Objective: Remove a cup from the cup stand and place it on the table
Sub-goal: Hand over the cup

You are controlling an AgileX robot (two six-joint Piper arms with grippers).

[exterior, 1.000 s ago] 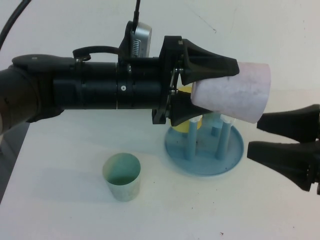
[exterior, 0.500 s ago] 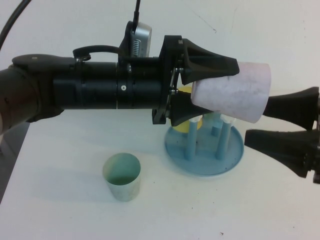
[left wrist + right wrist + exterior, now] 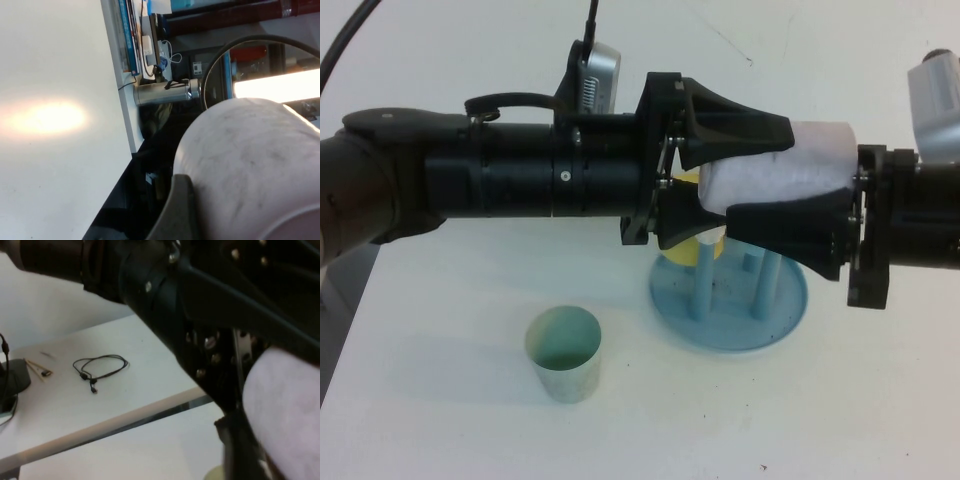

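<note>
The left pincer [image 3: 720,180] grips the pale pink cup [image 3: 775,178] sideways in the air above the cup stand [image 3: 782,305]. The right pincer [image 3: 790,205] reaches in from three o'clock and closes around the cup's far end, apparently for a handover. A light blue cup [image 3: 563,353] stands at the stand's eight o'clock.
</note>
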